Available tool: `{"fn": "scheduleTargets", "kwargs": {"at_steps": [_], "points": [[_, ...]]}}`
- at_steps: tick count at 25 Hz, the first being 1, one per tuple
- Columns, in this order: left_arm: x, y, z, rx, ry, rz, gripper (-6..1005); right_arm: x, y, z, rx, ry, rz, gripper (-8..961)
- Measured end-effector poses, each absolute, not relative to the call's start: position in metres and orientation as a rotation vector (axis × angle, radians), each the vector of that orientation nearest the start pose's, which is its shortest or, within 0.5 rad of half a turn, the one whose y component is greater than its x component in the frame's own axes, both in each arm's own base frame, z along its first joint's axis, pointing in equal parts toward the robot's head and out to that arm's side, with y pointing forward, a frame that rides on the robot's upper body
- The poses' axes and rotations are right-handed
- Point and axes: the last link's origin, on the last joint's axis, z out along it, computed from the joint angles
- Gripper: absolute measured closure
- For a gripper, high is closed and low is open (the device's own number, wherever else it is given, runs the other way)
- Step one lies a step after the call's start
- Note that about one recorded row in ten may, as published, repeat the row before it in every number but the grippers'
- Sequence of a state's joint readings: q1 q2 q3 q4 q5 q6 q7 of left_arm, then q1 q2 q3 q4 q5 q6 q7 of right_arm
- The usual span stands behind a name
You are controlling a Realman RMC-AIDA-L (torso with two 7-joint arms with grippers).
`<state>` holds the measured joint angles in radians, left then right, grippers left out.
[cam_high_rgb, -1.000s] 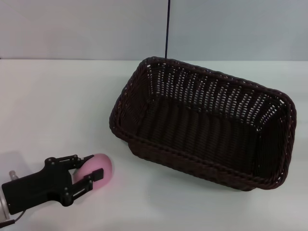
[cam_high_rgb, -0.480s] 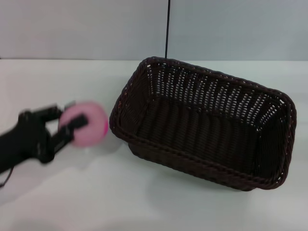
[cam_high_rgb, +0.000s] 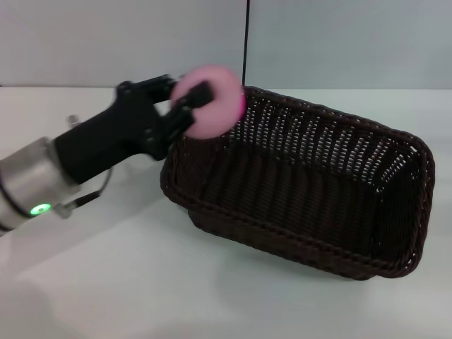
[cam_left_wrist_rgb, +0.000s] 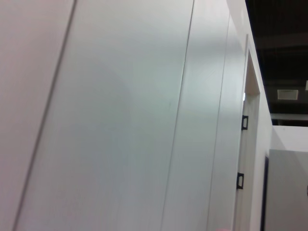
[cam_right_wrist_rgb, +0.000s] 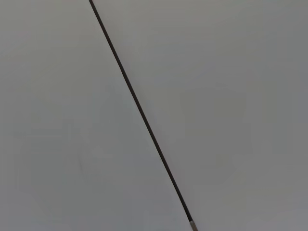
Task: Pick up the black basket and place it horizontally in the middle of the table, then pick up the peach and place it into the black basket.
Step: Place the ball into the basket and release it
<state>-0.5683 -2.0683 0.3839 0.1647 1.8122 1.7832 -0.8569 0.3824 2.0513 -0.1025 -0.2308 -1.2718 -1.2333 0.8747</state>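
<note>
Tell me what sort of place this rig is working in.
Likely a lab or test room: a bare white table, plain grey wall panels, and only a basket and toy peach as props.

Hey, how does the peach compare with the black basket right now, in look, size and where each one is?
The peach is smooth, round and pink; the black basket is woven, rectangular and very dark. The peach is far smaller than the basket. The peach is held in the air by the left gripper, over the basket's near-left corner, while the basket rests on the table and nothing grips it.
</note>
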Motion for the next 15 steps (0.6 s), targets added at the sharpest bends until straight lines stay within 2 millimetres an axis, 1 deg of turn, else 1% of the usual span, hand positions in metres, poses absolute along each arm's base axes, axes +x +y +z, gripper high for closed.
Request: {"fn": "scheduleTargets", "kwargs": {"at_steps": [1, 2, 4, 7, 11, 15], "points": [[-0.2276, 0.3047, -0.0244, -2.39, -0.351, -1.399, 788, 0.3936, 0.3083, 0.0847, -1.294, 0.843, 0.974, 519], [-0.2276, 0.3047, -0.0244, -2.39, -0.351, -1.399, 786, 0.3935, 0.3083, 0.0844, -1.295, 0.844, 0.974, 519], [-0.2229, 0.3074, -0.0322, -2.377, -0.378, -1.404, 783, 0.394, 0.3076, 0.0835, -1.295, 0.848, 0.972, 519], [-0.2227, 0.309, -0.0341, -2.352, -0.396, -1.405, 777, 0.3958, 0.3069, 0.0807, -1.296, 0.859, 0.958, 520], [-0.2242, 0.3087, -0.0337, -2.338, -0.4, -1.404, 700, 0.3968, 0.3074, 0.0794, -1.297, 0.864, 0.944, 520], [-0.2245, 0.308, -0.0336, -2.336, -0.402, -1.407, 624, 0.3938, 0.3112, 0.0786, -1.307, 0.856, 0.947, 519]]}}
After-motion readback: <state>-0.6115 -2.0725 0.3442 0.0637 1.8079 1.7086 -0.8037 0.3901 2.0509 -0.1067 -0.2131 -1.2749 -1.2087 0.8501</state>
